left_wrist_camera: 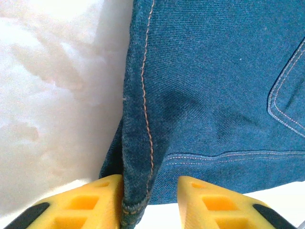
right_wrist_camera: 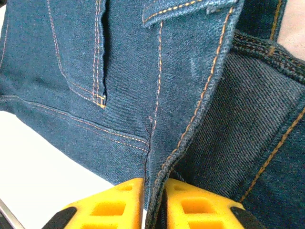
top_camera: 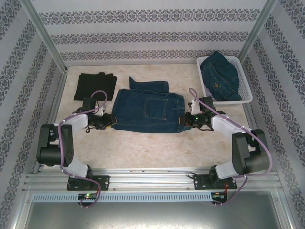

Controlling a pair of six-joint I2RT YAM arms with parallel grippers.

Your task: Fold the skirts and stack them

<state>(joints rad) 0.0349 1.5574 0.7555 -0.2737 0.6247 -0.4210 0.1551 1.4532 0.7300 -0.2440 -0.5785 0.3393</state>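
Top external: a denim skirt [top_camera: 148,110] lies spread flat mid-table, pocket side up, with a flap of the same denim sticking out past its far edge. A black skirt [top_camera: 95,86] lies folded at far left, apart from the denim one. A second denim skirt [top_camera: 220,78] is bunched inside the white lattice basket [top_camera: 244,93] at far right. The table [top_camera: 143,148] is pale, marble-look.

The left gripper [top_camera: 110,121] is at the denim skirt's left edge and the right gripper [top_camera: 183,120] at its right edge, both low at the cloth.

Left wrist: the left gripper [left_wrist_camera: 150,193] straddles the skirt's hem corner. The yellow fingers [left_wrist_camera: 102,200] stand narrow, with the folded side seam between them. One finger touches the fold; can't tell if the cloth is actually pinched. Orange topstitching runs down the seam, and a pocket [left_wrist_camera: 290,100] corner with double stitching sits at right.

Right wrist: the right gripper [right_wrist_camera: 153,191] is nearly closed, its yellow fingers [right_wrist_camera: 119,202] clamping a stitched denim edge between them. Cloth rises from the grip, darker inner face at right, belt loop and orange stitching above. No lettering is legible on the cloth.
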